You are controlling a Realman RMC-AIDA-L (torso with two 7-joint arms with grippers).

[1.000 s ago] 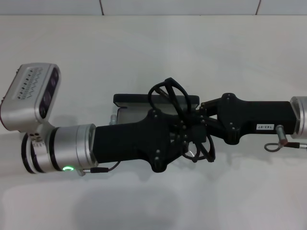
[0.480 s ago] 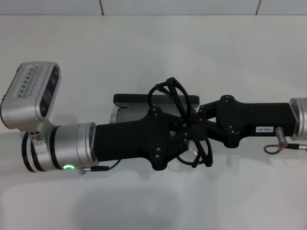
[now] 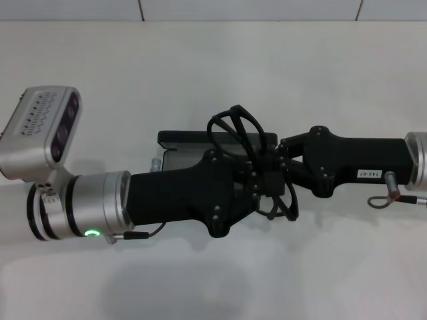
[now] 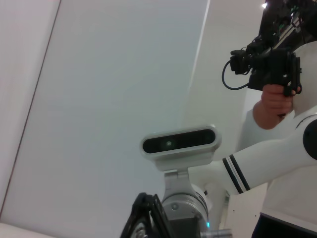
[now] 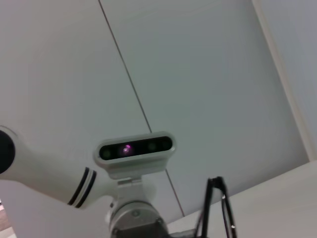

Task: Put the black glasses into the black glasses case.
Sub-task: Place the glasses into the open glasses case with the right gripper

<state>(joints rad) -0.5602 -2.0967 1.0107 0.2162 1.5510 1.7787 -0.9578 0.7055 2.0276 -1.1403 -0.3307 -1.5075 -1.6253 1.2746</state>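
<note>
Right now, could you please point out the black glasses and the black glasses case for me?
black glasses (image 3: 233, 121): head view, on the looped temple arms rising above the end effectors.
black glasses case (image 3: 183, 139): head view, on the raised lid's edge behind the left arm.

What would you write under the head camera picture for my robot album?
Both robot arms meet over the open black glasses case, the left tool and right tool handling the black glasses between them above the white table.
</note>
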